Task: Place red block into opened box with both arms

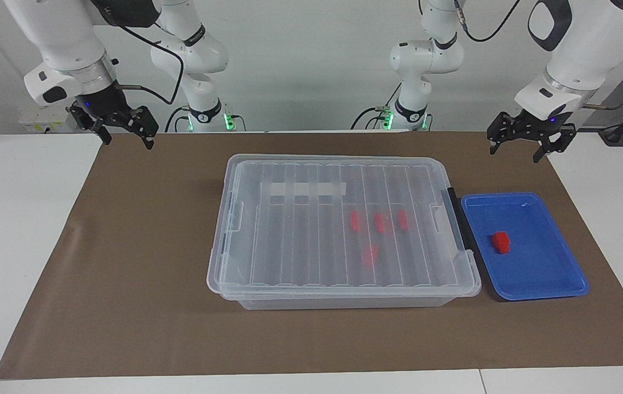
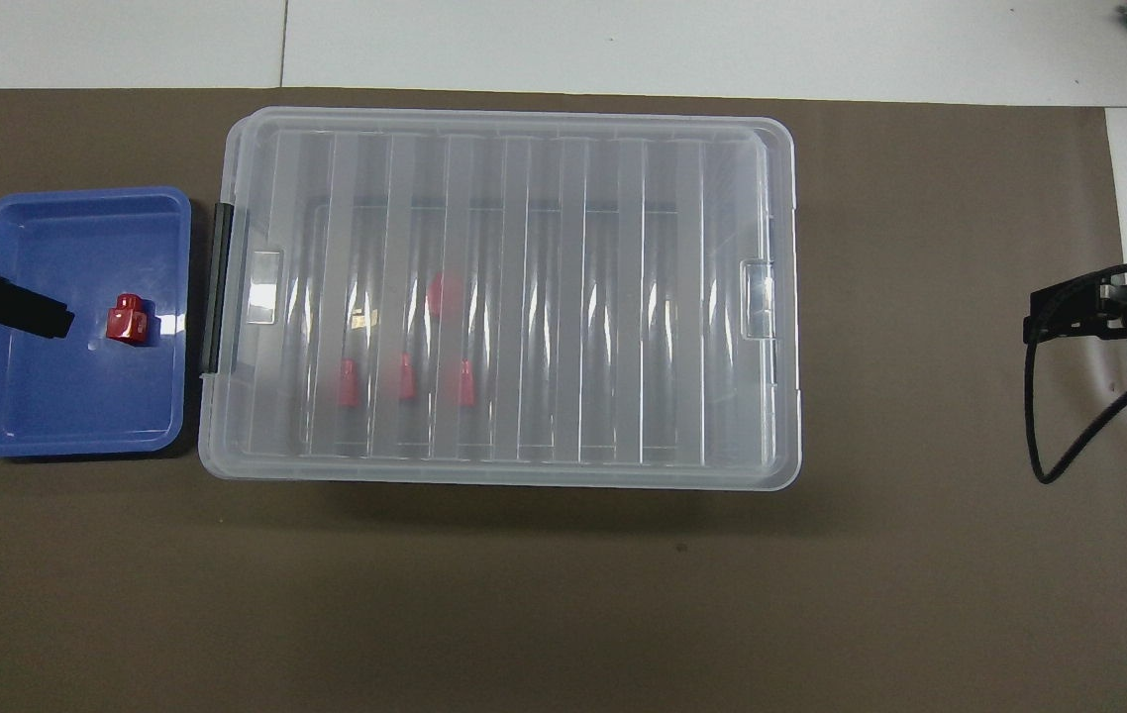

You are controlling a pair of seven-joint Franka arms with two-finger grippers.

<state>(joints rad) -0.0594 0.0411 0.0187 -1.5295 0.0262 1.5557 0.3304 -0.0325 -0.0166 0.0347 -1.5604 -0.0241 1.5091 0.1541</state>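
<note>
Brown mat. Box (image 1: 339,230) lid on; red block (image 1: 501,242) in blue tray (image 1: 552,284) below my spread, empty left gripper (image 1: 530,143); right gripper (image 1: 120,128) spread, waiting.

Red block (image 1: 501,242) on blue tray (image 1: 555,284); clear ribbed box (image 1: 289,262).

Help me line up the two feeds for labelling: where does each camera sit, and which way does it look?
Facing view: high across the table, looking at the robots; both arms show in part, left hand and right hand open, raised over the mat's corners nearest the robots.
Overhead view: high above the robots' end, looking steeply down; only the left hand and right hand show at its edges.
Shared, half a turn apart: lidded box, tray, red block.
</note>
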